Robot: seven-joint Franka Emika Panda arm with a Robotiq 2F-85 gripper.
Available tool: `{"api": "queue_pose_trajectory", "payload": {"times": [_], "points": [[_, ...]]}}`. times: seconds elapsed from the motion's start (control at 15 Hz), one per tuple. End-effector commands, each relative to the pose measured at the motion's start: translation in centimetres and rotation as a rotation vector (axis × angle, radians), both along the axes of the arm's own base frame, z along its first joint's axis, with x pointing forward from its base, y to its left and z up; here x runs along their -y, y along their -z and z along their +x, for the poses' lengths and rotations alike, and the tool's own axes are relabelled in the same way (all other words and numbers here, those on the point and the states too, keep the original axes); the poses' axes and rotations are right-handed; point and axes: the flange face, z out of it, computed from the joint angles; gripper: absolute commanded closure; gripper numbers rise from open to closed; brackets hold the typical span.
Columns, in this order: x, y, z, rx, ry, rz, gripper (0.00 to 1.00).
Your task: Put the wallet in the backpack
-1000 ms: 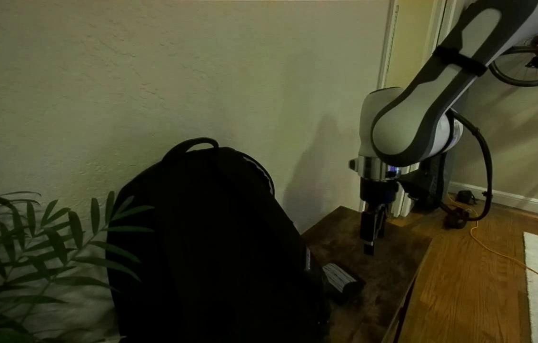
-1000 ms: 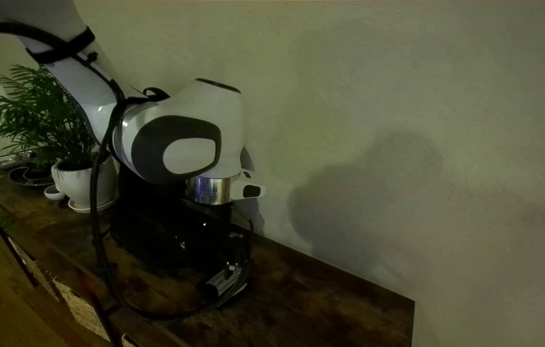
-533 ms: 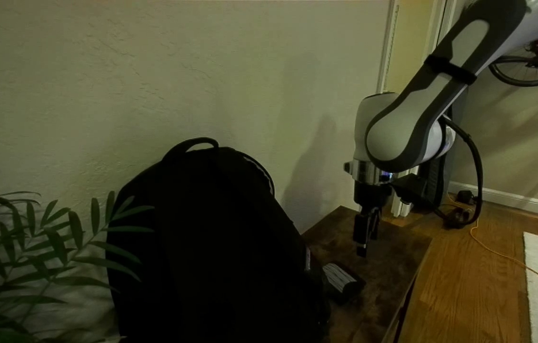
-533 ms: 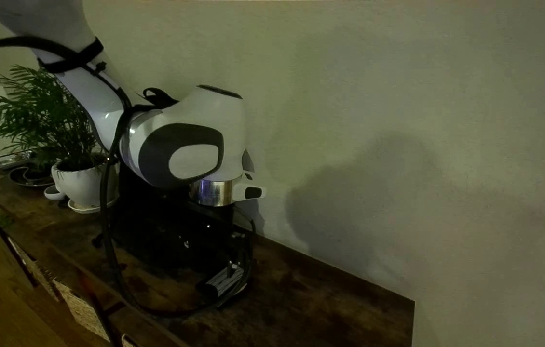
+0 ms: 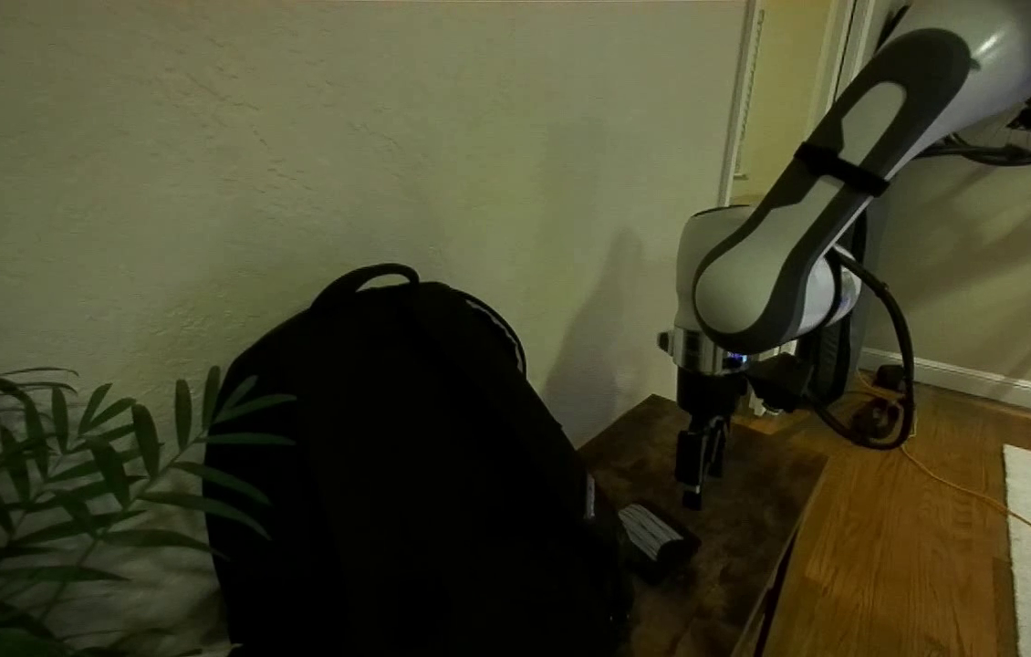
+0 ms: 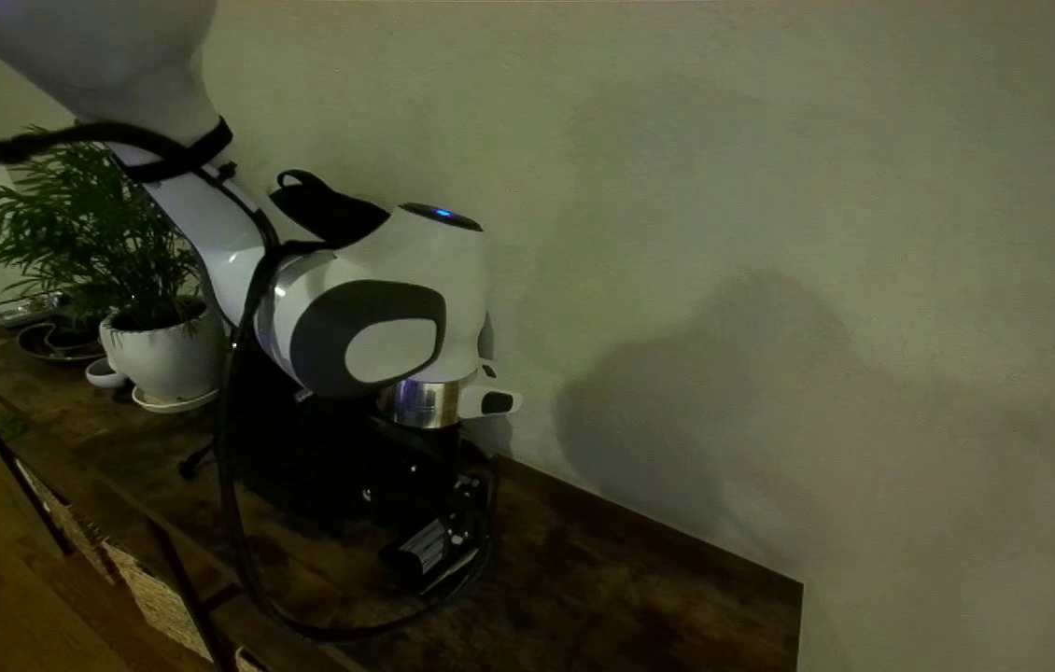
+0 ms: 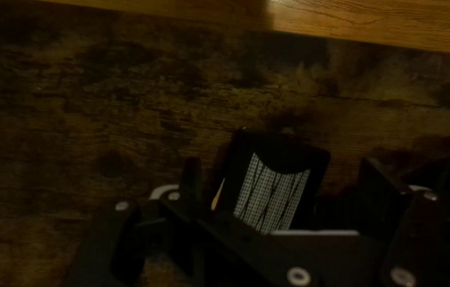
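The wallet [image 5: 650, 531] lies on the brown wooden table [image 5: 744, 511], right beside the black backpack [image 5: 415, 474]. It is black with a grey-white striped panel, and it also shows in an exterior view [image 6: 427, 546], partly behind the gripper. The backpack stands upright against the wall; no opening into it can be made out. My gripper [image 5: 702, 485] points down above the table near the wallet. In the wrist view my gripper [image 7: 285, 175] is open, with the wallet [image 7: 274, 191] below and between its separated fingers. The wallet's near end is hidden by the gripper.
A leafy plant [image 5: 87, 493] stands in front of the backpack's side; its white pot [image 6: 163, 359] shows in an exterior view. The wall [image 6: 770, 280] runs along the table's back. A black cable [image 6: 238, 523] hangs in a loop from the arm.
The arm has moved down, and a little left and then down in an exterior view, bringing the gripper lower and closer to the wallet. The wallet and backpack have not moved.
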Motion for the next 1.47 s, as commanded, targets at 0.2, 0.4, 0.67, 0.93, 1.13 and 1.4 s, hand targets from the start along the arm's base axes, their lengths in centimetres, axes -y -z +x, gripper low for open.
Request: {"api": "queue_pose_trajectory", "payload": {"times": [0.2,0.4,0.67,0.93,1.13,1.4], "points": [[3.1,3.1,1.9,0.073,0.056,0.063,0.0],[4.4,4.8,2.6,0.077,0.088,0.093,0.0],[5.6,6.5,3.5,0.084,0.121,0.126,0.0],[6.7,7.8,4.3,0.101,0.152,0.154,0.0],[7.4,9.1,4.6,0.098,0.165,0.163,0.0],[7.3,10.6,4.5,0.077,0.17,0.188,0.0]]}}
